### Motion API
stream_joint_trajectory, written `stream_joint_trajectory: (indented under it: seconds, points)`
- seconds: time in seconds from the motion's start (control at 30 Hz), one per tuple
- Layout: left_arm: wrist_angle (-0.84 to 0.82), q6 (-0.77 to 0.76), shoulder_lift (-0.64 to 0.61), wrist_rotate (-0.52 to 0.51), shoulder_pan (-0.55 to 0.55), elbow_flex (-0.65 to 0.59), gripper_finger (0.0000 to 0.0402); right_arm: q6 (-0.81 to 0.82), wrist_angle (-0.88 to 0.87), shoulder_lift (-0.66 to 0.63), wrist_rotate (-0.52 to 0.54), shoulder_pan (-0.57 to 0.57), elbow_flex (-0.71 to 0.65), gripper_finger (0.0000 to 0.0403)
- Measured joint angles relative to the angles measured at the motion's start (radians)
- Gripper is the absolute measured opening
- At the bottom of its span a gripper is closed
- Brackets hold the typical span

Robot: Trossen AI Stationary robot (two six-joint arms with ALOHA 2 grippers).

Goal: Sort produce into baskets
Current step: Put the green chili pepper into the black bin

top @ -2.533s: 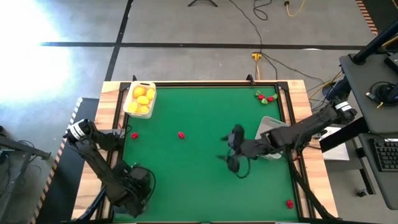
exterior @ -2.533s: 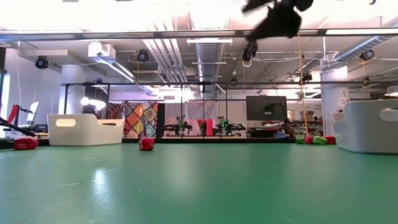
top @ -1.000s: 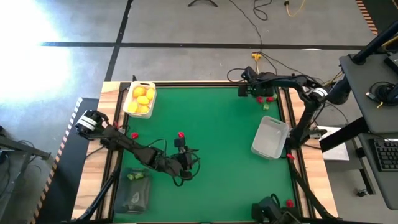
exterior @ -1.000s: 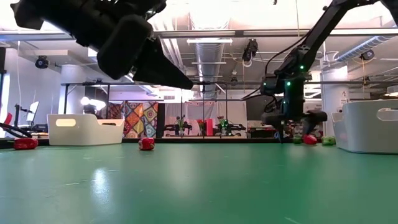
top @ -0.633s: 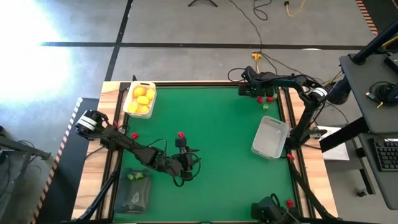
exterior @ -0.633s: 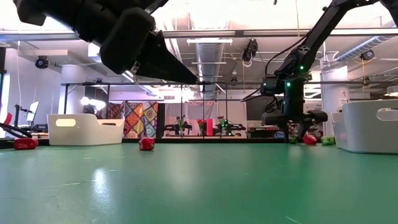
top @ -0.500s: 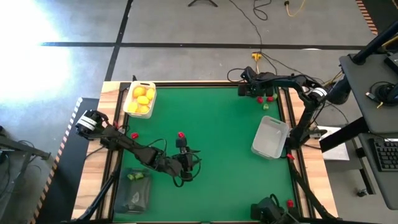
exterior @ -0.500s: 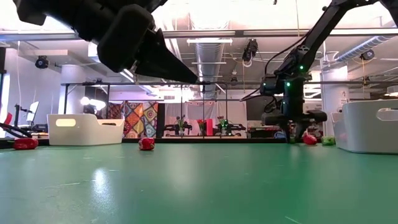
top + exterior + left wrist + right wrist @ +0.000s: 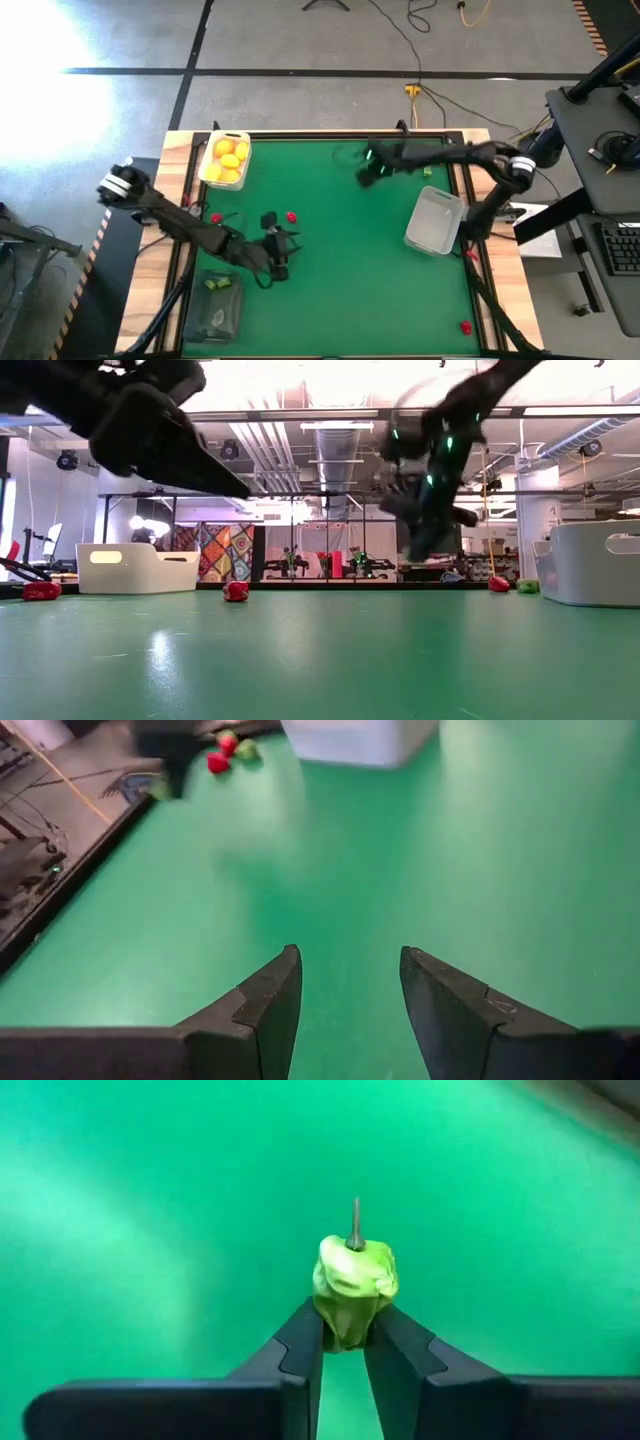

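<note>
The right tool (image 9: pixel 345 1342) is grasping a small green piece (image 9: pixel 352 1288) between its two fingers, the piece standing up above the fingertips with a thin stem on top. In the high view this tool (image 9: pixel 367 170) is hanging above the green table (image 9: pixel 340 290) in the upper middle of the frame, left of the pale grey-white basket (image 9: pixel 434 221) at the right edge.

The left tool (image 9: pixel 345 982) is standing released, its fingers apart with bare green table between them. In the high view it (image 9: pixel 273 248) is sitting in the lower left part of the frame, just below a red piece (image 9: pixel 291 216).

The white basket (image 9: pixel 224 160) in the upper left corner is holding yellow lemon-like fruits (image 9: pixel 230 155). The dark translucent basket (image 9: pixel 216 310) at the lower left is holding two small green pieces (image 9: pixel 212 284). Another red piece (image 9: pixel 216 217) is lying near the table's left edge, and one more (image 9: pixel 464 326) is lying at the lower right corner. A green piece (image 9: pixel 427 171) is lying at the upper right, near the right arm.
</note>
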Motion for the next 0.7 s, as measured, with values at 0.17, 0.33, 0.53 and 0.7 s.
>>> stream_joint_trajectory:
  seconds: [0.17,0.33,0.53,0.7]
  points:
    - [0.341,0.0,-0.113,0.009,0.001,-0.181,0.0155,0.007,0.104,0.013,-0.002,0.373,-0.005,0.0058]
    - [0.561,0.018,-0.116,0.11,0.001,-0.255,0.0163,-0.012,0.301,0.068,0.006,0.609,-0.005,0.0058]
    - [0.568,-0.045,-0.019,0.207,0.001,-0.236,0.0203,-0.042,0.435,0.143,0.031,0.738,-0.003,0.0059]
    - [0.567,-0.06,0.115,0.247,0.001,-0.162,0.0236,-0.055,0.463,0.214,0.031,0.762,0.0,0.0059]
